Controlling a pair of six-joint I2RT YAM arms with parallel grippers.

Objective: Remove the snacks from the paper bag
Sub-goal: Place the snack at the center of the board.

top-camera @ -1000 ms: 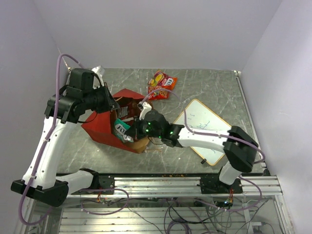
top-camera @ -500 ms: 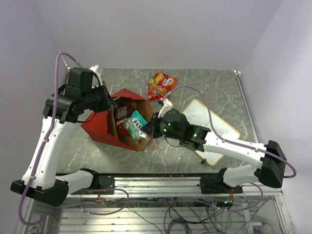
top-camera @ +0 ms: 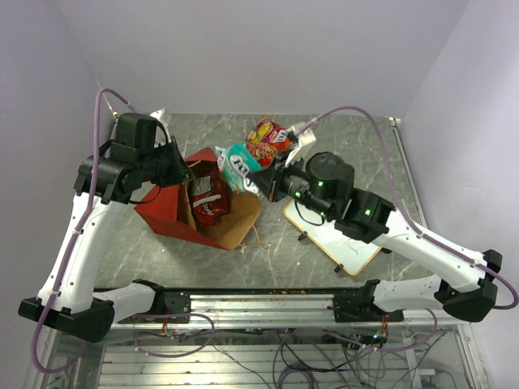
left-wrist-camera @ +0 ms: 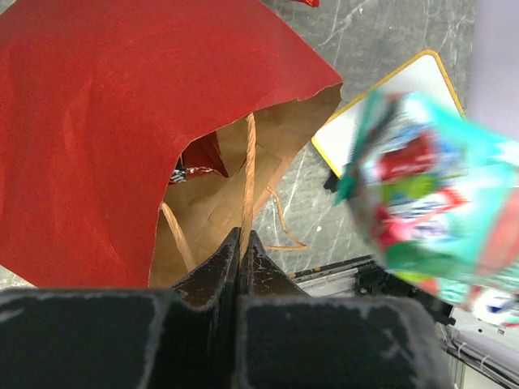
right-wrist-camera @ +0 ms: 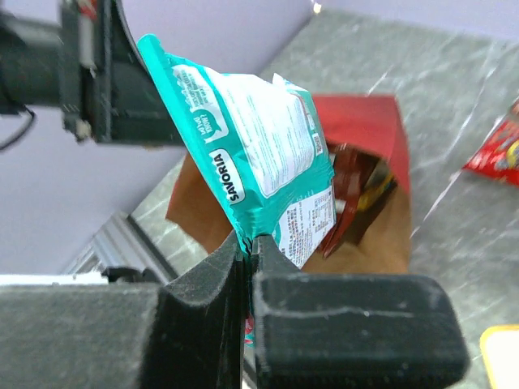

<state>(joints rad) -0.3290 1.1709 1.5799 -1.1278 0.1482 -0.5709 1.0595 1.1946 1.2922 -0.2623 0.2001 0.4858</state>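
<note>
Just outside the paper bag mouth: right gripper pinching teal packet, extraction mid-step. Left gripper pinches its string handle. Next: carry clear of bag, release.

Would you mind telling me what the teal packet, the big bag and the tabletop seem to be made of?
Teal packet: likely glossy plastic or foil film; it shines and crinkles. Paper bag: matte paper, red outside, brown kraft inside, holding creases. Tabletop: grey, veined like marble, perhaps printed laminate.
</note>
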